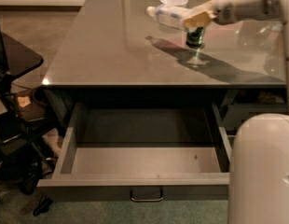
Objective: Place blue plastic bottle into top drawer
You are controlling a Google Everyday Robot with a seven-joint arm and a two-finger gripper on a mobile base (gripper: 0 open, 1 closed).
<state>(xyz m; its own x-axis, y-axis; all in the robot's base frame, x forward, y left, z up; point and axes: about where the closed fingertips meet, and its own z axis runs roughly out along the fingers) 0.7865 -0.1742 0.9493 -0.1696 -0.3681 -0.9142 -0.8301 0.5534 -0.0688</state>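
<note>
The blue plastic bottle (168,17) lies sideways in the air above the far part of the desk top (112,50), white cap pointing left, its shadow falling on the surface below. The gripper (195,18) clamps its right end, tan fingers (200,17) closed on it. Just under the gripper stands a green can (196,35); a clear cup (173,0) sits behind the bottle. The top drawer (135,180) is pulled open in front. The robot's white body (261,171) hides the drawer's right corner. A black chair (14,101), cut off, stands at left.
</note>
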